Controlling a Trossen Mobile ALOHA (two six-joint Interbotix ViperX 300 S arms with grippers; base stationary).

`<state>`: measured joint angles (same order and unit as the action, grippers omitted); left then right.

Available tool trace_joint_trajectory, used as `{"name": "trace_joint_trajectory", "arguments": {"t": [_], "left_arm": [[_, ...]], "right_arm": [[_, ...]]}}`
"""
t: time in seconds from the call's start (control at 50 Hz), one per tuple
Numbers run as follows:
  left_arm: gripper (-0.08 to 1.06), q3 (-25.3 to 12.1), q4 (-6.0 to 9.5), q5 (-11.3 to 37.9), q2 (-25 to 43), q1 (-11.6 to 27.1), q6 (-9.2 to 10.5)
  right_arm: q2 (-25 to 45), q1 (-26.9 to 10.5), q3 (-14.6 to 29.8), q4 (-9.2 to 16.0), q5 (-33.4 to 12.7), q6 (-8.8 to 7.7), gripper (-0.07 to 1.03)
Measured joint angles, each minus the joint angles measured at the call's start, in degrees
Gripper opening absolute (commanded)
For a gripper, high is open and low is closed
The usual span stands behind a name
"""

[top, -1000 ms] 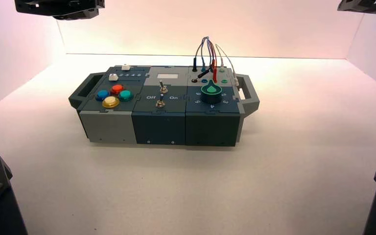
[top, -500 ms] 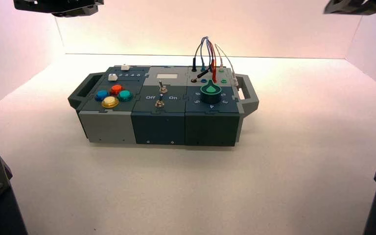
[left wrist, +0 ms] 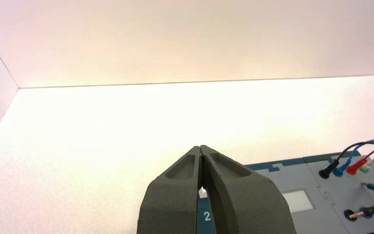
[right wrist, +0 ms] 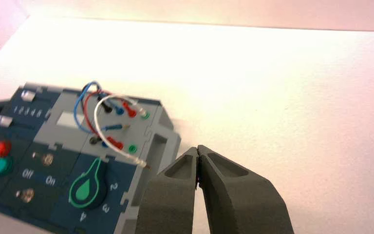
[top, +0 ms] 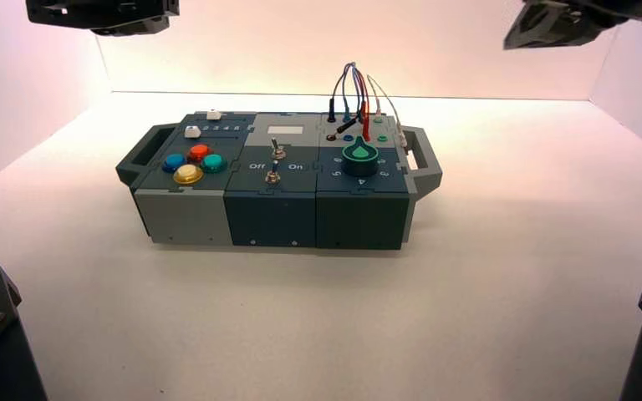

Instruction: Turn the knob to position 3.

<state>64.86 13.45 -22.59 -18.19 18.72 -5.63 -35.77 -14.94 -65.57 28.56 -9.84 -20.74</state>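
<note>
I find the knob (right wrist: 88,186) down and to the left of my right pincer (right wrist: 198,150), well apart from it and touched by neither arm. Its green pointer (right wrist: 83,190) aims its narrow end toward the wires (right wrist: 96,127), and the 3 (right wrist: 105,208) sits off to the side, past the 2 (right wrist: 113,186), with the 4 (right wrist: 83,216) following on. So the turn itself is all still to do.

My right pincer hangs raised on the right, clenched with nothing between its tips. I judge that I am only at the approach: what is left is to bring it left and down over the knob, open it, take hold, turn the pointer past the 2 to the 3, stop short of the 4 and let go.

Outward from the knob, farther left of that pincer, come the toggles (right wrist: 44,158), then the coloured buttons (top: 194,162). The wires stand just beyond the knob, also left of the pincer, so I would want to come in clear of them. The box (top: 364,221) rests below on the bench (top: 301,322). My left pincer (left wrist: 200,148) idles high on the left, clenched and empty.
</note>
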Motion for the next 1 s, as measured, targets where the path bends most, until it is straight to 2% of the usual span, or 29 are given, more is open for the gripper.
{"name": "trace_joint_trajectory", "arguments": {"t": [0.44, 0.64, 0.92, 1.0], "left_arm": [[-0.03, 0.00, 0.00, 0.00, 0.09, 0.00, 0.00], [-0.03, 0.00, 0.00, 0.09, 0.00, 0.00, 0.00], [-0.03, -0.53, 0.00, 1.58, 0.09, 0.00, -0.09], [-0.03, -0.53, 0.00, 1.58, 0.26, 0.00, -0.09]], "right_arm": [[8.96, -9.23, 4.75, -2.81, -4.13, 0.00, -0.02], [14.50, -10.99, 7.12, -2.90, -4.57, 0.00, -0.02], [23.29, -18.72, 12.04, -3.34, -4.75, -0.09, -0.02], [24.96, -19.86, 13.36, -3.34, -4.66, -0.09, -0.02]]}}
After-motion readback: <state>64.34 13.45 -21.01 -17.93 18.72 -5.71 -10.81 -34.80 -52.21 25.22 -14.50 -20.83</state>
